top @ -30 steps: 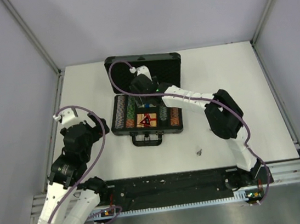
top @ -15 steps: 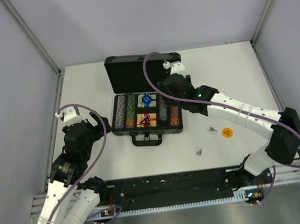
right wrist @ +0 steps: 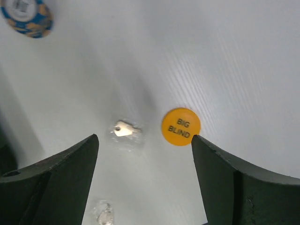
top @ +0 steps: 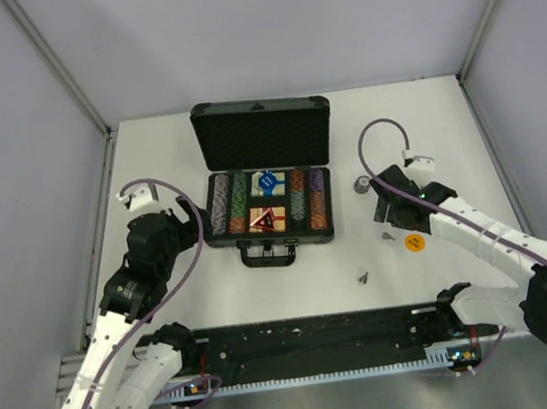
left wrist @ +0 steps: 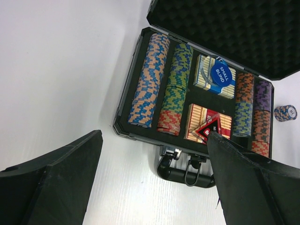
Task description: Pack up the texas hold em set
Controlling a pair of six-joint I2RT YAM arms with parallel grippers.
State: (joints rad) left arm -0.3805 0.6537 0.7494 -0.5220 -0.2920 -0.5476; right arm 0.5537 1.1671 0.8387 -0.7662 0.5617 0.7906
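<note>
Clearly both jaws gape empty; flat round orange button (right wrist: 181, 126) lies near foam-lined case (top: 262, 135).

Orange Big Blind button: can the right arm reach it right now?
Probably yes: the open right gripper hangs close to the orange button, and nothing covers it.

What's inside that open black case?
Rows of coloured chips, a blue button lying on one card box, a red triangle on the other card box. Those cover part of each box top; anything underneath is hidden.
</note>
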